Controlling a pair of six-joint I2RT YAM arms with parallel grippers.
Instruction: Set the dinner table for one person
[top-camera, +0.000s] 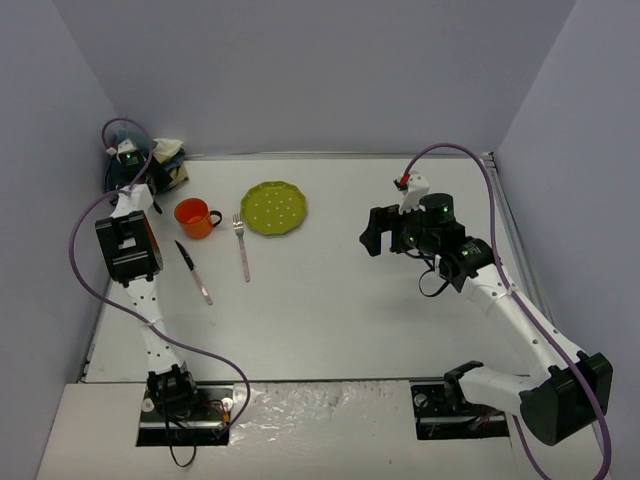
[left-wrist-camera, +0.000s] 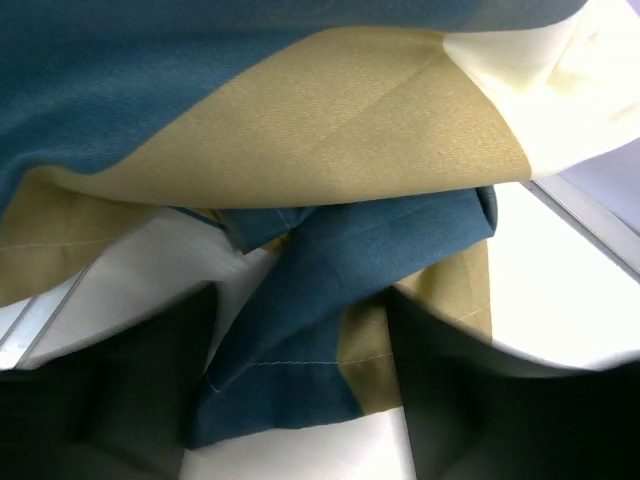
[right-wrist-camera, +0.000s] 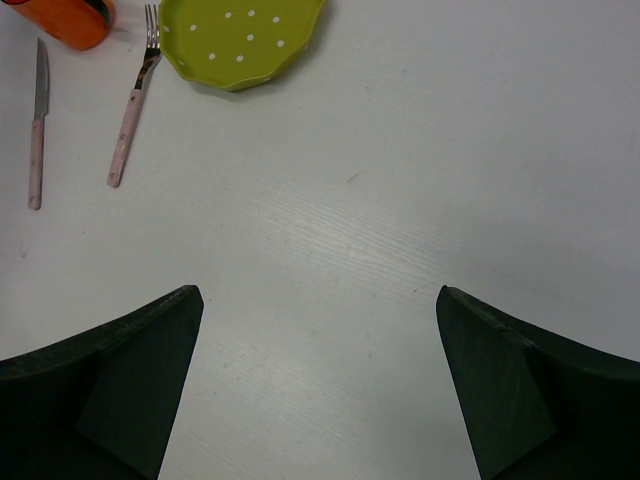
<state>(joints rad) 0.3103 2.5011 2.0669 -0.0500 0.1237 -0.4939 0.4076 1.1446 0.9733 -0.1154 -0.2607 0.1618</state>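
Observation:
The white dinner table (top-camera: 330, 310) holds a green dotted plate (top-camera: 273, 208), a pink-handled fork (top-camera: 241, 248), a pink-handled knife (top-camera: 194, 272) and an orange mug (top-camera: 195, 218). A crumpled blue-and-tan checked placemat (top-camera: 170, 160) lies in the far left corner. My left gripper (top-camera: 140, 178) is at the placemat. In the left wrist view a blue and tan fold of the placemat (left-wrist-camera: 300, 330) lies between the gripper's (left-wrist-camera: 300, 410) parted fingers. My right gripper (top-camera: 375, 232) is open and empty over bare table right of the plate. The right wrist view shows this gripper (right-wrist-camera: 320, 380), the plate (right-wrist-camera: 245, 40), the fork (right-wrist-camera: 132, 100), the knife (right-wrist-camera: 38, 125) and the mug (right-wrist-camera: 75, 22).
Pale lavender walls (top-camera: 300, 70) bound the table on the left, far and right sides. A purple cable (top-camera: 455, 152) loops above the right arm. The arm bases (top-camera: 180, 395) stand at the near edge.

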